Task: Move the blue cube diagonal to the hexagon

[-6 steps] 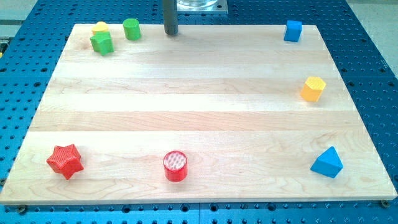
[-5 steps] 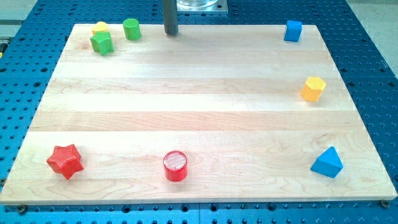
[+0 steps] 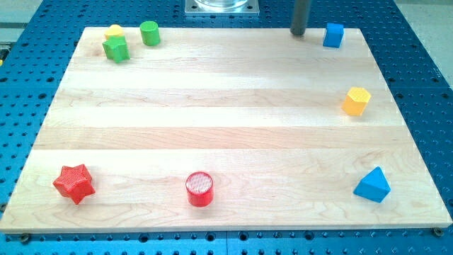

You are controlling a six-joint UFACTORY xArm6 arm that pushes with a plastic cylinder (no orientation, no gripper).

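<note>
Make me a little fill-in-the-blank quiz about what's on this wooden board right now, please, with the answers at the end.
1. The rod's tip stands just to the view's ____ of the blue cube.
2. The yellow hexagon sits near the board's ____ edge in the view.
3. The blue pyramid-like block lies in the view's bottom ____ corner.
4. The red cylinder lies to the view's right of the red ____.

Answers: left; right; right; star
</note>
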